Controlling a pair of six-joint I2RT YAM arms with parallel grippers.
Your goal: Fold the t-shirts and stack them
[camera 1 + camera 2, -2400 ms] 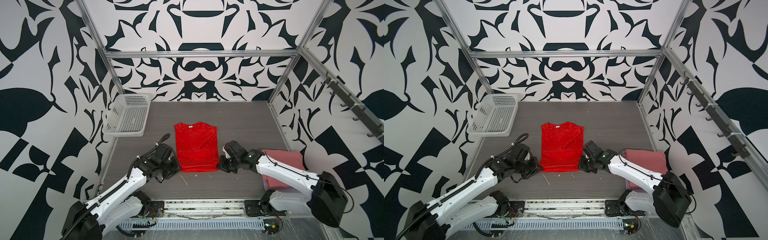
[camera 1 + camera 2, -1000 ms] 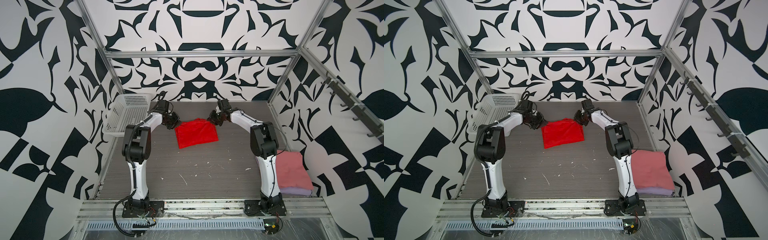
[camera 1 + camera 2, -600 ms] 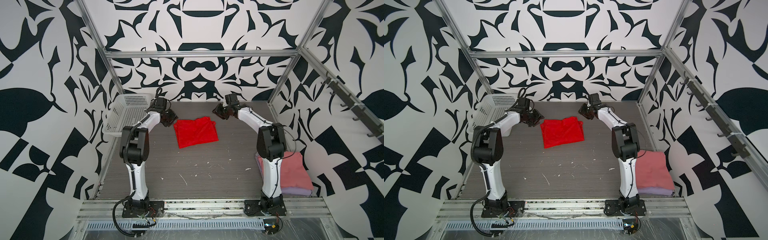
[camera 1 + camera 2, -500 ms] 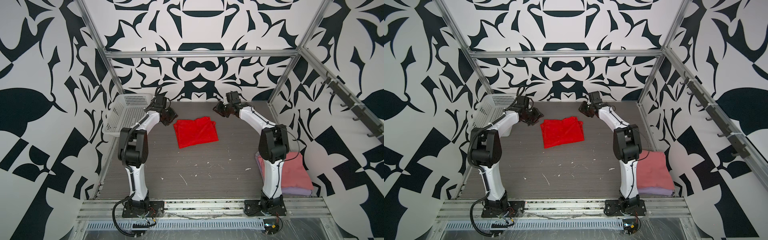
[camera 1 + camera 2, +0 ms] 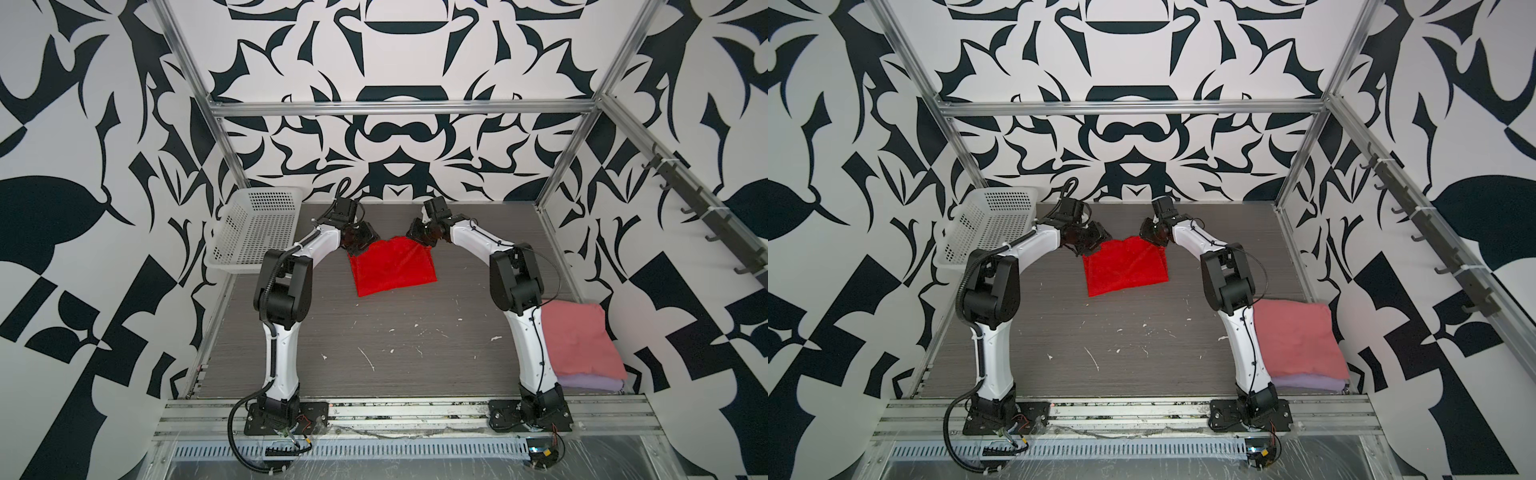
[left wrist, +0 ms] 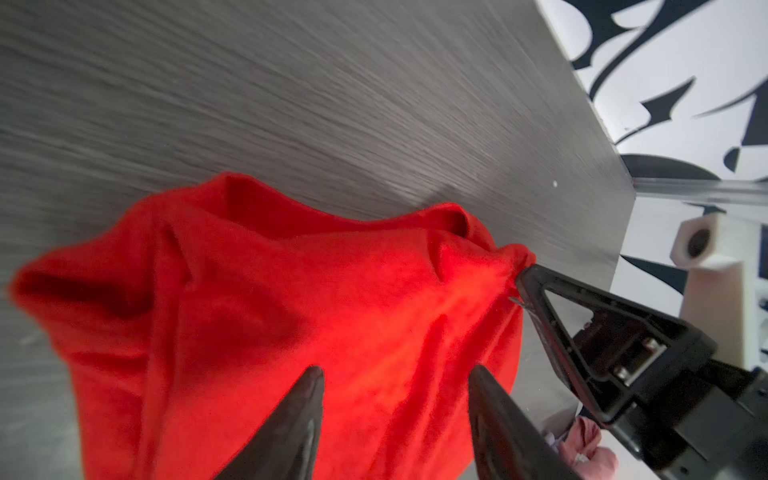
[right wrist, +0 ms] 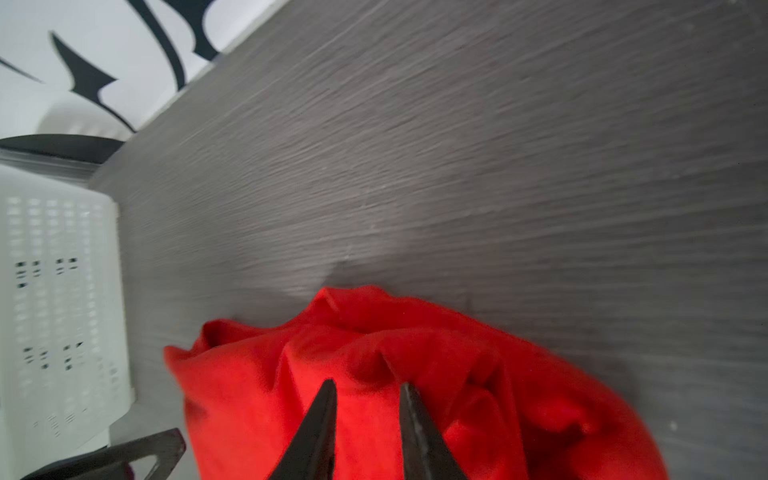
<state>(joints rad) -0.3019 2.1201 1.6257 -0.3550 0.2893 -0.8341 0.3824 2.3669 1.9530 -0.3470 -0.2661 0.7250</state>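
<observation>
Folded red t-shirt [image 5: 390,266] lies crosswise, slightly skewed.

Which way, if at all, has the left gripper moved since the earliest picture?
Yes: the left gripper moved from well nearer the camera than the white basket to level with it, at the red t-shirt's far corner.

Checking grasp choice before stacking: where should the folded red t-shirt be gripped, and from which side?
Probably its two far corners, from above at the back edge. The red t-shirt lies folded, its near edge a closed fold and loose layers at the back, so pinching both corners should keep the fold. The right gripper pinches one.
</observation>
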